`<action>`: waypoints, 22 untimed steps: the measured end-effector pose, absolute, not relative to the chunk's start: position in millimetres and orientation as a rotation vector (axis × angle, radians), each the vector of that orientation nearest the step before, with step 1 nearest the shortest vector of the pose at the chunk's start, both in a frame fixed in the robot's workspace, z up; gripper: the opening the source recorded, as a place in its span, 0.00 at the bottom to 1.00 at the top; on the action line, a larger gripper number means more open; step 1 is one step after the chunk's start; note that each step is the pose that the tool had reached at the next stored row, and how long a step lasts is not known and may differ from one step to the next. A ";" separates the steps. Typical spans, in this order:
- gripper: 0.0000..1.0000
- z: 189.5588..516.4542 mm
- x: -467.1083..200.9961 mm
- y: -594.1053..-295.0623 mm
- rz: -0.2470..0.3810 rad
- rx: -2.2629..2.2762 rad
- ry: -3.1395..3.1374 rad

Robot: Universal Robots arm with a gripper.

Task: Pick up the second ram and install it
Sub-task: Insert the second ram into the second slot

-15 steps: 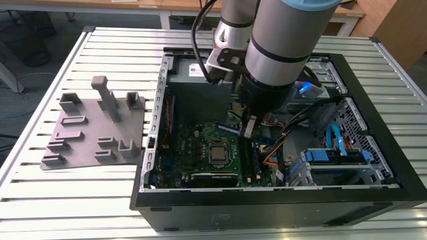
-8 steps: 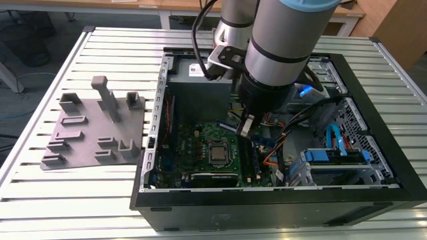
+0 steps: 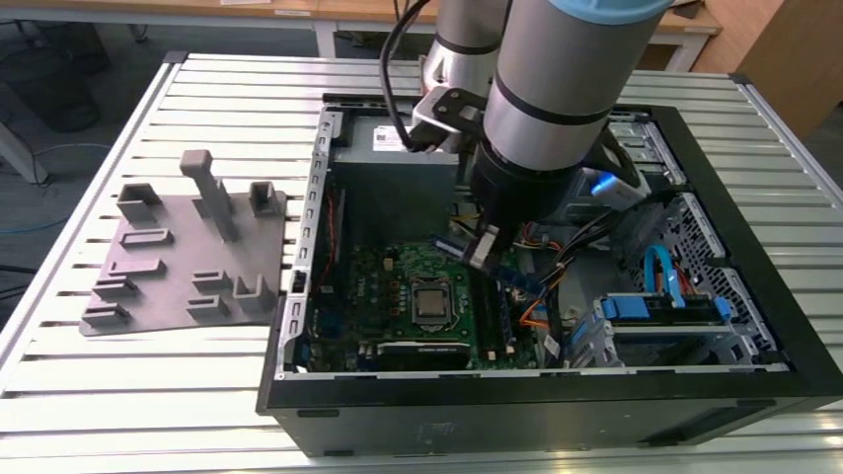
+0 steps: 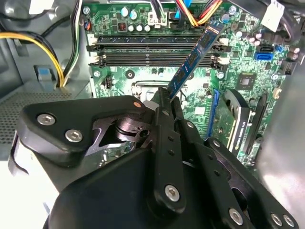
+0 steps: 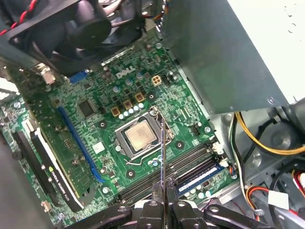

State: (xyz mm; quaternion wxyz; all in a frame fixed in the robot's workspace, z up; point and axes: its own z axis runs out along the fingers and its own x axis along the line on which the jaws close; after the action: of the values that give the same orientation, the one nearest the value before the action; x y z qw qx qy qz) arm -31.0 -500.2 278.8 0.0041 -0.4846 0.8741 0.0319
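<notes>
In the exterior view the gripper [image 3: 483,252] hangs inside the open computer case [image 3: 527,400], closed on the memory stick [image 3: 516,278], which slants over the green circuit board [image 3: 395,281]. The case sits on a slatted metal table [image 3: 158,395]. A grey tray [image 3: 185,257] lies at nine o'clock from it, and wooden desks [image 3: 158,10] stand at twelve.

In the second wrist view the fingers [image 4: 164,112] pinch the stick [image 4: 193,59] near its middle. Its far end reaches across the long black slots [image 4: 152,47], crooked to them. Done well, I judge, the stick is turned parallel to an empty slot, kept upright and pressed evenly.

In the first wrist view the stick [image 5: 162,157] shows edge-on over the slots [image 5: 162,179], beside the processor socket [image 5: 138,136]. Yellow wires [image 5: 257,143] run nearby, so room looks tight.
</notes>
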 end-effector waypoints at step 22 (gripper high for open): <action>0.14 278.4 -31.0 -500.2 0.095 -1.229 2.875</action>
State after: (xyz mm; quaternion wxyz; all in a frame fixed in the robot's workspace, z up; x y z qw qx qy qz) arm -31.0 -500.2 278.4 0.0067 -0.3928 0.9191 0.0302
